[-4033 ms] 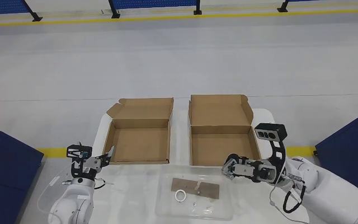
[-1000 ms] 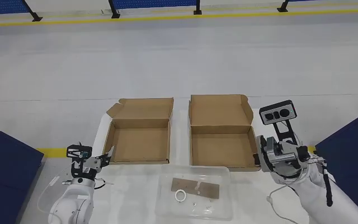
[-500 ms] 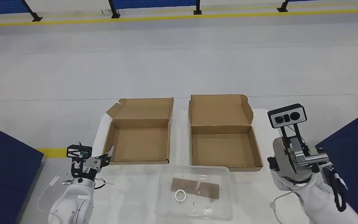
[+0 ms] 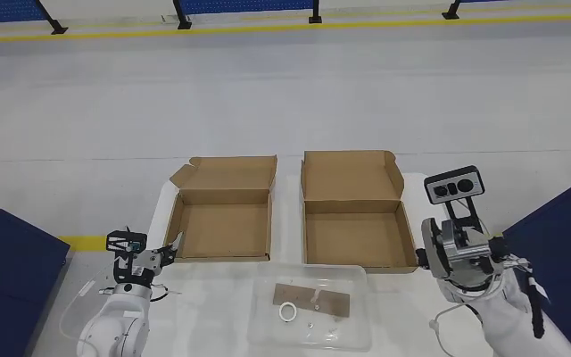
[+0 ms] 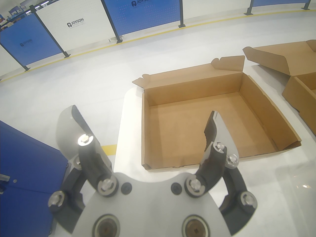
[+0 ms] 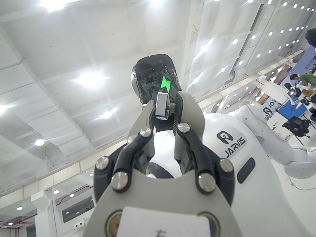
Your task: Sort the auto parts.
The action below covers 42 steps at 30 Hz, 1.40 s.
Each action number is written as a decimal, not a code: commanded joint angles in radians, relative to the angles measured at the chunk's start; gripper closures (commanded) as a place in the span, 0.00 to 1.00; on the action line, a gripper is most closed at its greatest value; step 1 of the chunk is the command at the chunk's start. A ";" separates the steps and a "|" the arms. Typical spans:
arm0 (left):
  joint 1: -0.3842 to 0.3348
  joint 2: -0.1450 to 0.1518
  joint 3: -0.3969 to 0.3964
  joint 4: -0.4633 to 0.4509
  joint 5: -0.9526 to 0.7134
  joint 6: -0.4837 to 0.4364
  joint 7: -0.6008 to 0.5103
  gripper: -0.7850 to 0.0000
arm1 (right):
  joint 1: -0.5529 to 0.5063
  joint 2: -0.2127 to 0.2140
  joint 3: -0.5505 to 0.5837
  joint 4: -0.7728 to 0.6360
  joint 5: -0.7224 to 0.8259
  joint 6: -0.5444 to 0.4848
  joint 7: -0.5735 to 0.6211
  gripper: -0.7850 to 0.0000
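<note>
A: Start at the left. Where is the left gripper?
B: Well to the left of the clear tray, with its fingers spread wide and nothing between them. It faces the left cardboard box, which stands just beyond the tray's left end and looks bare inside.
A: And the tray itself?
B: A strip of cardboard lies flat in it. A white ring sits at one near corner of the strip, touching or overlapping it, I cannot tell which. There are also a few small pale parts I cannot make out. The right cardboard box stands just beyond the tray's right half, lid folded back, also bare.
A: The right gripper?
B: To the right of the tray, tipped upward, fingers clamped on a small metal block held right at their tips.
A: What worries you?
B: That tip hold. I judge the block belongs in one of the boxes, so the wrist has to turn over and face down. A quick turn could let the block slide out and drop beside the tray or off the table. Coming in low, the fingers could catch the right box's near wall and shove it. Letting go from high up could bounce the block out
</note>
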<state>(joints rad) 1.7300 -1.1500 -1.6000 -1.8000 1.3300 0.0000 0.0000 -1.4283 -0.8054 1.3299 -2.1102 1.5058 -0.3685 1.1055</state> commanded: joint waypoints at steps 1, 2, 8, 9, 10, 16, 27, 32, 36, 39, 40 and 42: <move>0.000 0.000 0.000 0.000 0.000 0.000 0.000 0.00 | -0.004 -0.004 0.007 -0.002 -0.017 0.006 -0.009 1.00; 0.000 0.000 0.000 0.000 0.000 0.000 0.000 0.00 | -0.006 -0.007 0.010 -0.004 -0.020 0.009 -0.011 1.00; 0.000 0.000 0.000 0.000 0.000 0.000 0.000 0.00 | -0.015 -0.021 0.023 -0.012 -0.025 0.019 -0.015 1.00; 0.000 0.000 0.000 0.000 0.000 0.000 0.000 0.00 | -0.017 -0.024 0.026 -0.014 -0.025 0.022 -0.015 1.00; 0.000 0.000 0.000 0.000 0.000 0.000 0.000 0.00 | -0.018 -0.026 0.029 -0.014 -0.027 0.024 -0.014 1.00; 0.000 0.000 0.000 0.000 0.000 0.000 0.000 0.00 | -0.023 -0.036 0.044 -0.013 -0.042 0.038 -0.014 1.00; 0.000 0.000 0.000 0.000 0.000 0.000 0.000 0.00 | -0.023 -0.036 0.044 -0.013 -0.042 0.038 -0.014 1.00; 0.000 0.000 0.000 0.000 0.000 0.000 0.000 0.00 | -0.020 -0.038 0.061 -0.017 -0.104 0.045 -0.042 1.00; 0.000 0.000 0.000 0.000 0.000 0.000 0.000 0.00 | -0.026 -0.038 0.108 -0.011 -0.202 0.063 -0.050 1.00; 0.000 0.000 0.000 0.000 0.000 0.000 0.000 0.00 | -0.035 -0.033 0.169 0.004 -0.329 0.093 -0.043 1.00; 0.000 0.000 0.000 0.000 0.000 0.000 0.000 0.00 | -0.036 -0.032 0.184 0.008 -0.365 0.100 -0.041 1.00; 0.000 0.000 0.000 0.000 0.000 0.000 0.000 0.00 | -0.048 -0.030 0.215 0.014 -0.427 0.116 -0.039 1.00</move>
<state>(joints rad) 1.7300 -1.1500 -1.6000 -1.8000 1.3300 0.0000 0.0000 -1.4717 -0.8359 1.5303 -2.0990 1.1130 -0.2591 1.0649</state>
